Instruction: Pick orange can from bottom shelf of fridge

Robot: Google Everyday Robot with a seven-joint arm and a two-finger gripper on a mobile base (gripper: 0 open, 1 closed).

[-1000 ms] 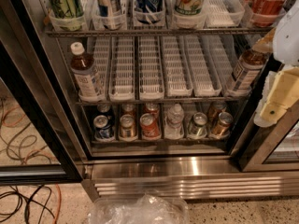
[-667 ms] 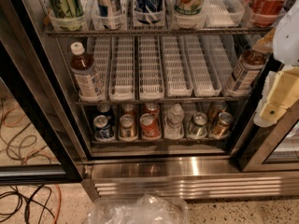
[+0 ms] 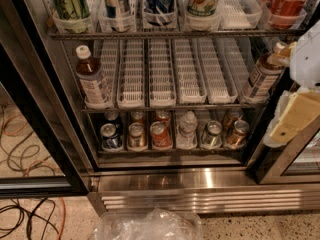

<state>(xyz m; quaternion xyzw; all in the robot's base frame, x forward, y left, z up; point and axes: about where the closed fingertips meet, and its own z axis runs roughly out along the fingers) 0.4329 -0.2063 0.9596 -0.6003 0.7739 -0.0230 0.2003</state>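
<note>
Tool (image 3: pixel 292 120) at right edge, well apart from orange can (image 3: pixel 136 135); fully open.

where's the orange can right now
Camera view: the orange can stands in the front row of the bottom shelf, second from the left, between a blue can and a red-orange can; the hand is at the right edge.

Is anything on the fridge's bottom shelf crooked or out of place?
No: the bronze can at the right end of the bottom shelf stands upright, like the silver can beside it. The tool is at the right edge.
</note>
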